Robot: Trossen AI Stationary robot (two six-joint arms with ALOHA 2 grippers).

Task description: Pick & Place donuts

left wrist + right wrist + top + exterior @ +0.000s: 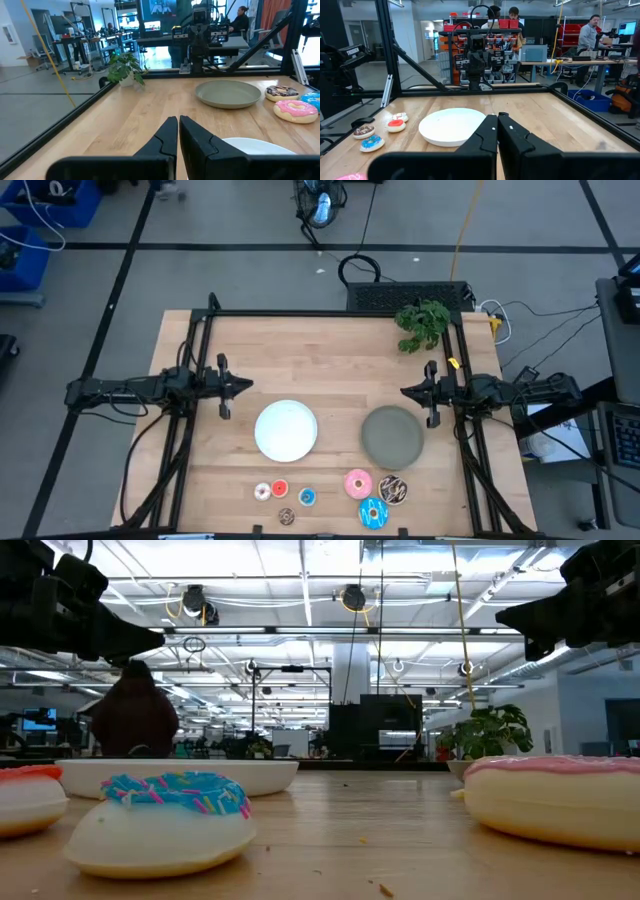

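Light wooden tabletop framed by black rails. Round white plate near the middle, round grey plate just beside it, apart, neither touching. Small green leafy plant at the far edge near a corner, beside a black mat. Beyond, grey floor with dark stripes, cables, blue bins. In the room behind, a seated person in dark clothing; more people at benches.

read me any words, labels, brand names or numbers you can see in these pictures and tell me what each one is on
No text can be read in any view.
Wall sign in the left wrist view: too small to read.
Lit screen behind the table: marks too blurred to read.
Donuts and plates: no lettering.
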